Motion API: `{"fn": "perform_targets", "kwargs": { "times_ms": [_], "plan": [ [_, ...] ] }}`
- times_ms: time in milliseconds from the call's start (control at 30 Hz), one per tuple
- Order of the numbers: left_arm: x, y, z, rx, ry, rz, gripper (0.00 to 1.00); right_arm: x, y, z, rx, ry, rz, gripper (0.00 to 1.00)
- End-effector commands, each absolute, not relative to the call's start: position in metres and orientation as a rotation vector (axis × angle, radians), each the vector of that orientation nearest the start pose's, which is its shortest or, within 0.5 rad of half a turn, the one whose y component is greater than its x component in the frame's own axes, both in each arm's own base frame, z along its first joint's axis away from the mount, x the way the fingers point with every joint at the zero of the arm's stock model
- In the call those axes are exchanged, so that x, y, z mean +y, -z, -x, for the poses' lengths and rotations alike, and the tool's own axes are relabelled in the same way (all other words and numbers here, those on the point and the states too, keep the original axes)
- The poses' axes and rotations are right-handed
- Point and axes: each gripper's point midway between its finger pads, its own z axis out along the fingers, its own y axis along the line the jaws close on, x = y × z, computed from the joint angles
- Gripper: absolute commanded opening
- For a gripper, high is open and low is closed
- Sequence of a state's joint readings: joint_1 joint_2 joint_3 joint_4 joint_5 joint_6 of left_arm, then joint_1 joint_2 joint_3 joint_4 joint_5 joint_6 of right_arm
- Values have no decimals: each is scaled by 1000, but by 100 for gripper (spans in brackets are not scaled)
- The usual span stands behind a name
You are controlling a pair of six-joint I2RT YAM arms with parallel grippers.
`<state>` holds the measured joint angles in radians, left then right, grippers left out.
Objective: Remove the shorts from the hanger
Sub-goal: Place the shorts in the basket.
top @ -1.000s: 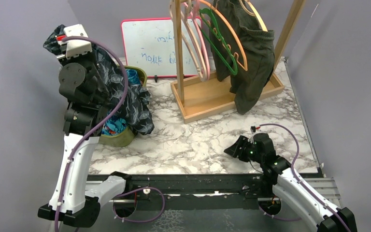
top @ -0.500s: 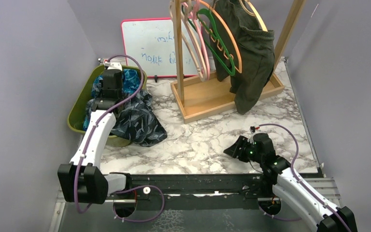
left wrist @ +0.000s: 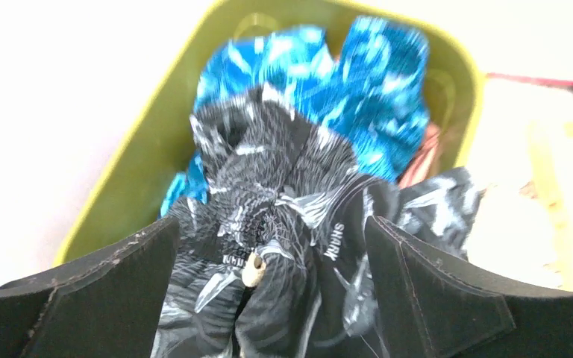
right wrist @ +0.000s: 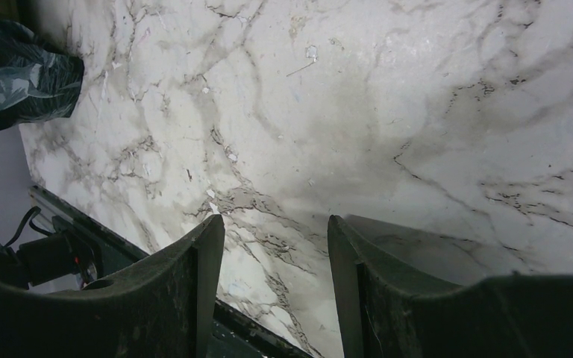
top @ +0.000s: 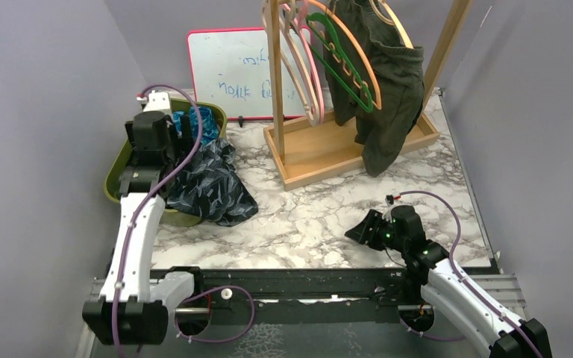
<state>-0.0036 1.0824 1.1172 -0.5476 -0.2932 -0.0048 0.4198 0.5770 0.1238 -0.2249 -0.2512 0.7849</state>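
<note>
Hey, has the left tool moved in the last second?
Yes. The left tool was raised left of the whiteboard; now it is lower, over the green bin.

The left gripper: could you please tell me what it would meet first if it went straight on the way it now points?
Most likely the dark navy leaf-print cloth shorts, heaped over the olive-green plastic bin directly ahead of the open left gripper; how far off they lie is hard to judge.

Navy leaf-print shorts (top: pixel 213 186), bright blue shorts (left wrist: pixel 377 89) — yellow-green bin (left wrist: pixel 142 171), grey-veined marble table (top: pixel 306 216).
</note>
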Motion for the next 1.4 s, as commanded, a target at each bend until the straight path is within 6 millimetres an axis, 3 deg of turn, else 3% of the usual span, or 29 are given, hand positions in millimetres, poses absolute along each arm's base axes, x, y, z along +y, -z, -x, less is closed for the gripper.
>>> {"fn": "perform_targets", "kwargs": {
  "times_ms": [0, 133, 300, 467, 567, 700, 867, 967, 1133, 1367],
  "plan": [
    [25, -336, -315, 1857, -121, 132, 97, 154, -32, -164, 2362, -910, -269, 56],
    [-4, -324, -305, 1889, 45, 38, 99, 154, -32, -164, 2364, -911, -268, 56],
    [-90, -289, -277, 1953, 537, -221, 91, 154, -31, -164, 2363, -908, -270, 56],
    [-122, -245, -247, 2062, 539, -230, 91, 154, -30, -165, 2367, -904, -274, 56],
    [-136, -233, -236, 2105, 499, -189, 91, 153, -30, -166, 2367, -899, -278, 56],
    [-139, -220, -239, 2148, 465, -16, 99, 154, -30, -164, 2373, -901, -278, 56],
    [-142, -179, -242, 2111, 463, 276, 99, 152, -30, -165, 2364, -894, -286, 56],
    [-139, -167, -240, 2065, 435, 411, 99, 153, -30, -163, 2370, -905, -279, 56],
    [-132, -146, -240, 2002, 267, 498, 99, 153, -31, -165, 2358, -902, -284, 56],
    [-105, -127, -254, 1879, -36, 578, 99, 154, -30, -162, 2369, -915, -270, 56]
  ]
}}
